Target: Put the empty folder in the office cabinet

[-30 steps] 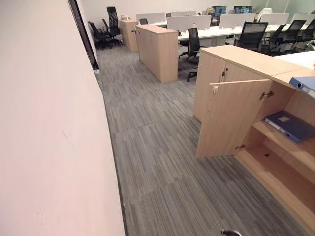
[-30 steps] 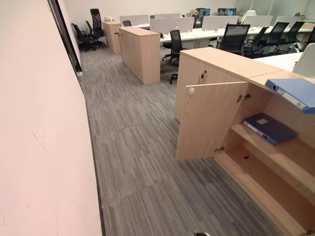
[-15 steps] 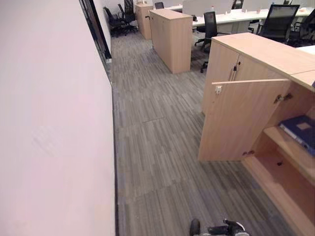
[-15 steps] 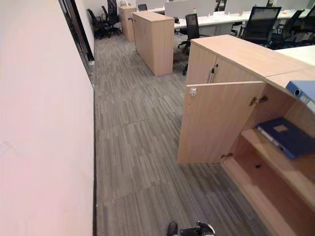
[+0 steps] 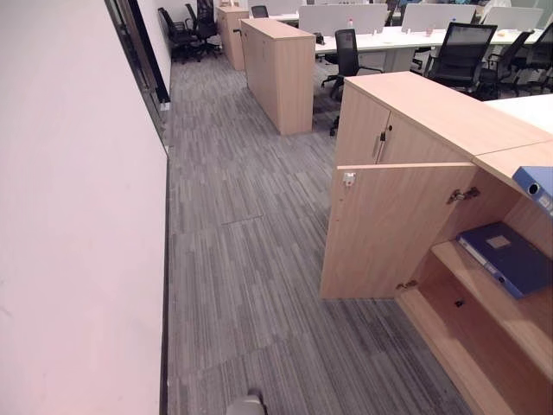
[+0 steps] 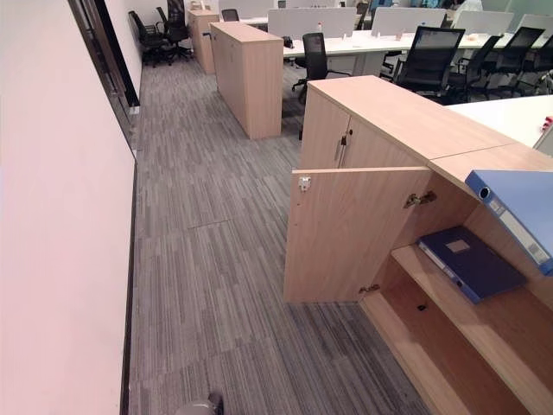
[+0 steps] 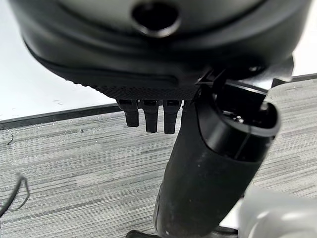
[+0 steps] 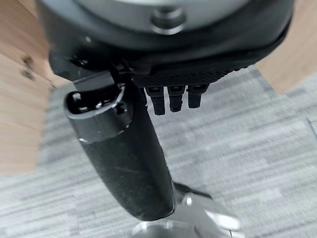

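The office cabinet (image 6: pixel 484 346) stands with its door (image 6: pixel 354 233) swung wide; a light blue folder (image 6: pixel 518 207) lies on the cabinet top, and a dark blue folder (image 6: pixel 471 264) already rests flat on the upper shelf (image 6: pixel 501 316); which of them is the empty one I cannot tell. The left robot hand (image 7: pixel 148 116) and the right robot hand (image 8: pixel 171 101) hang over the carpet, fingers straight and holding nothing. The risk from here: the open door juts into the approach, so an arm could knock it; a reach could also take the wrong folder.
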You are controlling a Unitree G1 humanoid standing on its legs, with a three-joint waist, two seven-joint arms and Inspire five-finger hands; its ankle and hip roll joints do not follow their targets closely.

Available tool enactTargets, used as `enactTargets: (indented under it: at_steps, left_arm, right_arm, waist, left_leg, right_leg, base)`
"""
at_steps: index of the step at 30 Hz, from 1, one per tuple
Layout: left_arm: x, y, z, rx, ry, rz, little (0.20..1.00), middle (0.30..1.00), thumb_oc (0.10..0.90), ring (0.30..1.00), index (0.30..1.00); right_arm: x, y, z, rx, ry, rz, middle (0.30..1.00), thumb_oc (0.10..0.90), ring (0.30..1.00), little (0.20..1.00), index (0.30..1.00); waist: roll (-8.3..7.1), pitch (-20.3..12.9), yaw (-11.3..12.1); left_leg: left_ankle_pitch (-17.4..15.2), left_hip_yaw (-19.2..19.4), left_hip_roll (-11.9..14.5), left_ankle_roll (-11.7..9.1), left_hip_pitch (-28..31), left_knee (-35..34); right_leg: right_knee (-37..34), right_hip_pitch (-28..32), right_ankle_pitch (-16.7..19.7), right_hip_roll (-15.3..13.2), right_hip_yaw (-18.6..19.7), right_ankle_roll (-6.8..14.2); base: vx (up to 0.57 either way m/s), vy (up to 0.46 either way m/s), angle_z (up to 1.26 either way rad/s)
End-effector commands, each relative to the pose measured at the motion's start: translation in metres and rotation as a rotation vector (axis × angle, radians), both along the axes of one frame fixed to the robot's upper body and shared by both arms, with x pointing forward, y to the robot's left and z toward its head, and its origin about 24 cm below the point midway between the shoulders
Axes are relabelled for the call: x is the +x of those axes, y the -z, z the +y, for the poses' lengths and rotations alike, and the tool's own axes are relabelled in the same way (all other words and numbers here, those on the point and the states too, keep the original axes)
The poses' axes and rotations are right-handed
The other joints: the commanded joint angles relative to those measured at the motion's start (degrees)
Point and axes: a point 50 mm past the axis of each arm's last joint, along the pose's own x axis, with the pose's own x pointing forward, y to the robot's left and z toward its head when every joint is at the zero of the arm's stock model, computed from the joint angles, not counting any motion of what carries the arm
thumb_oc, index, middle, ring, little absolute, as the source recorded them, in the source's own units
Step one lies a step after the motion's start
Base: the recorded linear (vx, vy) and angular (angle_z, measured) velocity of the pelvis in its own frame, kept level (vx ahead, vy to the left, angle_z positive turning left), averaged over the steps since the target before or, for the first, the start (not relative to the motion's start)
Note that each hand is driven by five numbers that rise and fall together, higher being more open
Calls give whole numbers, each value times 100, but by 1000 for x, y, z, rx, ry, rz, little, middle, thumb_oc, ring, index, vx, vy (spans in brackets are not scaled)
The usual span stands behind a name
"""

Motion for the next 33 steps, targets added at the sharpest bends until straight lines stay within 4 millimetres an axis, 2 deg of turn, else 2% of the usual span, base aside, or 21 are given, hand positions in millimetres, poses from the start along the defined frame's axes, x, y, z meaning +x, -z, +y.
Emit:
enactTargets:
  at_steps: [1, 3, 6, 7, 8, 11, 12, 13, 14, 17, 18, 19, 20, 21, 23, 26, 27, 30, 31, 32, 33]
  left_arm:
    - [2, 0, -1, 16, -50, -22, 900, 900, 800, 900, 900]
    - [-5, 1, -7, 2, -82, -2, 900, 900, 800, 900, 900]
    - [-5, 1, -4, 8, -86, -2, 900, 900, 800, 900, 900]
    - [4, 0, 0, 21, -79, -32, 900, 900, 800, 900, 900]
    - [4, 0, 0, 21, -79, -32, 900, 900, 800, 900, 900]
    - [21, -2, 7, 42, -42, -78, 900, 900, 800, 900, 900]
    - [26, -3, 8, 47, -26, -90, 900, 900, 800, 900, 900]
    - [33, -3, 7, 50, 11, -103, 900, 900, 800, 900, 900]
    - [33, -3, 7, 50, 11, -103, 900, 900, 800, 900, 900]
    - [38, -4, 7, 51, 65, -102, 900, 900, 800, 900, 900]
    - [34, -3, 5, 49, 88, -87, 900, 900, 800, 900, 900]
    - [34, -3, 5, 50, 87, -87, 900, 900, 800, 900, 900]
    - [28, -3, 5, 48, 99, -68, 900, 900, 800, 900, 900]
    - [22, -2, 4, 43, 96, -49, 900, 900, 800, 900, 900]
    - [12, -1, 5, 39, 85, -26, 900, 900, 800, 900, 900]
    - [2, -1, 5, 34, 78, -2, 900, 900, 800, 900, 900]
    - [-6, -1, 5, 28, 70, 20, 900, 900, 800, 900, 900]
    - [-12, -1, 4, 21, 71, 36, 900, 900, 800, 900, 900]
    - [-12, -1, 4, 21, 82, 44, 900, 900, 800, 900, 900]
    - [-12, -1, 4, 21, 82, 44, 900, 900, 800, 900, 900]
    - [-4, -2, 9, 31, 92, 27, 900, 900, 800, 900, 900]
  right_arm:
    - [9, -4, -9, -31, -13, -34, 900, 800, 900, 900, 900]
    - [2, -2, -4, -7, -2, -12, 900, 800, 900, 900, 900]
    - [-3, 0, -3, 3, 11, 5, 900, 800, 900, 900, 900]
    - [-7, 0, -3, 9, 23, 19, 900, 800, 900, 900, 900]
    - [-7, 0, -3, 9, 23, 19, 900, 800, 900, 900, 900]
    - [-5, 0, -2, 17, 18, 25, 900, 800, 900, 900, 900]
    - [-3, 0, -1, 20, 9, 22, 900, 800, 900, 900, 900]
    - [4, 0, 2, 25, -11, 5, 900, 800, 900, 900, 900]
    - [4, 0, 2, 25, -11, 5, 900, 800, 900, 900, 900]
    - [19, -2, 6, 36, -40, -43, 900, 800, 900, 900, 900]
    - [23, -3, 8, 39, -48, -65, 900, 800, 900, 900, 900]
    - [23, -2, 8, 39, -48, -65, 900, 800, 900, 900, 900]
    - [22, -2, 11, 42, -57, -68, 900, 800, 900, 900, 900]
    - [20, -1, 11, 40, -67, -67, 900, 800, 900, 900, 900]
    - [18, -1, 10, 29, -86, -68, 900, 800, 900, 900, 900]
    - [19, -3, 3, 1, -91, -72, 900, 800, 900, 900, 900]
    - [19, -3, 3, -4, -86, -73, 900, 800, 900, 900, 900]
    - [17, -3, 3, -6, -76, -73, 900, 800, 900, 900, 900]
    - [15, -2, 3, -8, -61, -71, 900, 800, 900, 900, 900]
    - [15, -2, 3, -8, -61, -71, 900, 800, 900, 900, 900]
    - [11, -2, 3, -11, -31, -66, 900, 800, 900, 900, 900]
  waist:
    - [-159, 108, 254]
    - [-54, 13, 303]
    - [4, -132, 295]
    - [8, -234, 315]
    - [6, -230, 318]
    - [21, -341, 358]
    - [40, -386, 379]
    - [104, -472, 398]
    - [102, -469, 401]
    - [246, -514, 337]
    - [344, -519, 280]
    - [341, -515, 275]
    - [393, -542, 250]
    - [429, -561, 247]
    - [459, -595, 239]
    - [514, -524, 160]
    - [481, -438, 123]
    - [442, -336, 92]
    - [362, -248, -13]
    - [367, -239, 0]
    - [284, -131, -123]
  left_leg:
    - [-239, -289, -274, 438, -160, 53]
    - [-219, -427, -175, 342, -141, -215]
    - [-47, -410, -138, 276, 26, -215]
    - [72, -362, -178, 306, 191, -215]
    - [70, -359, -179, 306, 196, -215]
    - [78, -345, -350, 426, 447, -82]
    - [15, -314, -430, 485, 577, -72]
    - [-102, -243, -557, 576, 853, -140]
    - [-103, -239, -559, 577, 857, -141]
    - [-285, -79, -745, 747, 1263, -215]
    - [-403, 19, -783, 810, 1440, -215]
    - [-404, 15, -787, 811, 1444, -215]
    - [-493, 87, -782, 819, 1535, -215]
    - [-559, 167, -766, 805, 1603, -215]
    - [-652, 272, -727, 743, 1676, -215]
    - [-675, 416, -647, 636, 1793, -215]
    - [-746, 567, -607, 559, 1923, -215]
    - [-778, 732, -571, 529, 2046, -215]
    - [-735, 889, -570, 564, 2056, -215]
    - [-743, 902, -563, 560, 2071, -215]
    - [-765, 998, -523, 550, 2114, -215]
  right_leg:
    - [261, 219, -22, -473, 470, 404]
    - [194, 354, -88, -418, 776, 421]
    - [95, 424, -141, -394, 822, 404]
    - [67, 510, -202, -474, 855, 450]
    - [67, 514, -203, -477, 857, 450]
    - [307, 538, -233, -772, 853, 585]
    - [497, 488, -204, -885, 862, 639]
    - [942, 350, -29, -1083, 842, 734]
    - [946, 350, -32, -1085, 846, 735]
    - [2135, -87, 752, -1535, 649, 732]
    - [2604, -180, 948, -1866, 217, 633]
    - [2607, -174, 944, -1870, 213, 635]
    - [2687, -169, 949, -2095, -171, 627]
    - [2594, -90, 863, -2276, -586, 617]
    - [2137, 17, 674, -2348, -1180, 678]
    - [1475, 8, 496, -2126, -1605, 829]
    - [1031, 17, 461, -2026, -1804, 982]
    - [594, 46, 594, -1914, -1903, 1060]
    - [257, -109, 861, -1906, -1919, 1096]
    - [250, -99, 864, -1897, -1906, 1094]
    - [-120, -283, 1057, -1847, -1804, 1137]
  base:
    - [180, 68, -41]
    - [305, 169, -74]
    - [297, 236, -71]
    - [205, 181, -31]
    - [308, 269, -17]
    - [255, 268, -16]
    - [326, 414, -27]
    - [249, 324, -28]
    - [252, 340, -35]
    - [202, 334, -51]
    - [167, 327, -28]
    - [164, 295, -33]
    - [120, 149, -26]
    - [169, 186, -25]
    - [129, 86, -24]
    - [78, -11, -39]
    - [67, -52, -41]
    - [0, -73, -57]
    - [-44, -39, -76]
    - [-48, -126, -88]
    - [-2, -90, -74]
